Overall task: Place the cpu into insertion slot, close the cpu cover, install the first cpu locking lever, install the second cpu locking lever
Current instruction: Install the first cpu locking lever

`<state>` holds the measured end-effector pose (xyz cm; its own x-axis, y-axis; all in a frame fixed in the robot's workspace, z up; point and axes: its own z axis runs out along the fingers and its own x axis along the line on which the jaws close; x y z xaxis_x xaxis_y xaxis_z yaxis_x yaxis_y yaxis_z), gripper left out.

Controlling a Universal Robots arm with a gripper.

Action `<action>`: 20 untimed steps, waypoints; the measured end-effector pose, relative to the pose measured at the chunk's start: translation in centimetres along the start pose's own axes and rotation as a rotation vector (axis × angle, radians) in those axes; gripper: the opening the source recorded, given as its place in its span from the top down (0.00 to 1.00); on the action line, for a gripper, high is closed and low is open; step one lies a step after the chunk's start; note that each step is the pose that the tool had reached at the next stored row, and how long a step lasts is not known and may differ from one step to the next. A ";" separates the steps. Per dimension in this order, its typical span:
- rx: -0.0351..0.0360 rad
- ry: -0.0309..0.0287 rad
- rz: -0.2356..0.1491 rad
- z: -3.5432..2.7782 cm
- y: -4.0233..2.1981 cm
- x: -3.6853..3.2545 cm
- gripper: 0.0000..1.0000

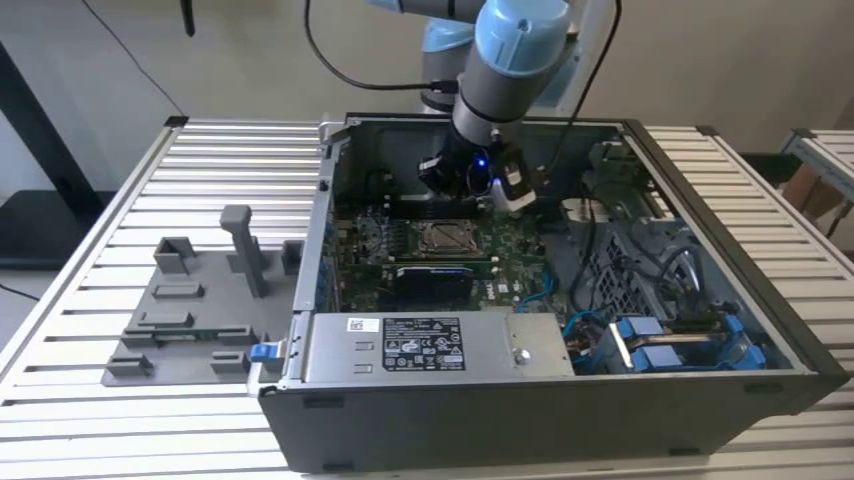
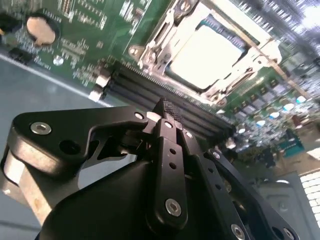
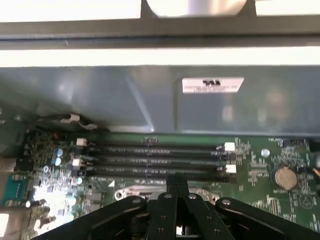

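We're looking at the gripper [image 2: 167, 111] in both wrist views: jaws are sitting pressed together, nothing between them. It's hanging inside the open computer case [image 1: 534, 400], which is standing on the slatted desk [image 1: 160, 200].

Key relation: the jaws are hovering over the memory slots [image 3: 155, 160], and the insertion slot [image 1: 422, 240] is lying just beyond them, on the far side of that bank from the case wall. In the exterior view the arm is standing behind the slot and slightly toward the exterior view's right, so the slot is lying on the camera side of the jaws. The memory slots' long axis is running parallel to the nearest edge of the slot.

The cpu [image 2: 207, 55] is showing as a pale square already seated in the slot. The cpu cover [image 2: 161, 39] is appearing as a silvery frame around it, and we're judging it to be lying down over the chip, not raised. The jaws are apart from both, not touching.

We're not able to tell whether either locking lever is latched. We're judging the placing step done and the cover likely closed.
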<state>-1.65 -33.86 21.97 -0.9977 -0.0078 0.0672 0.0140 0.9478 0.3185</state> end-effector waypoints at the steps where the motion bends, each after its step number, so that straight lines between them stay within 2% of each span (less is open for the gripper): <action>1: 0.0177 0.0003 0.001 0.01 0.00 0.00 0.89; 2: 0.0356 0.0007 0.003 0.00 0.00 0.00 0.89; 3: 0.0486 0.0009 0.004 -0.02 0.01 0.01 0.89; 4: 0.0536 0.0010 0.004 -0.19 0.05 0.02 0.89; 8: 0.0636 0.0015 0.005 -0.97 0.19 0.07 0.89; 11: 0.0749 0.0019 0.006 -1.39 0.10 0.10 0.89; 16: 0.0855 0.0017 0.007 -2.49 -0.02 0.17 0.89; 20: 0.0984 0.0017 0.007 -3.18 -0.11 0.32 0.89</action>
<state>-1.75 -34.98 24.97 -0.9975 -0.0019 0.0706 0.0139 0.9746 0.2237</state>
